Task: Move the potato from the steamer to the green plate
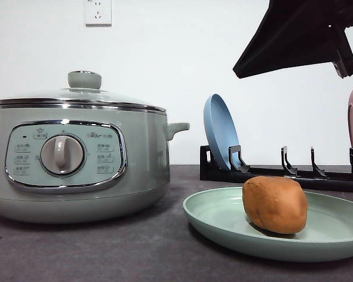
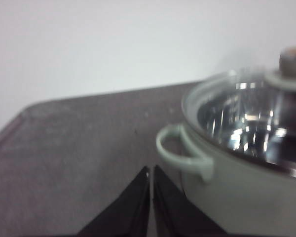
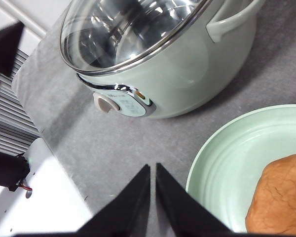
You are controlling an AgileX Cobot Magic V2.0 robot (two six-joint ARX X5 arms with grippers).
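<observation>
The lumpy oval potato with orange-brown skin lies on its side in the wide, shallow pale mint-green plate, near the plate's middle in the front view. The plate sits flat on the dark grey table, just beside the large round sage-green electric steamer. The steamer stands upright with its chrome-rimmed glass lid on, green knob on top, dial panel facing front.
</observation>
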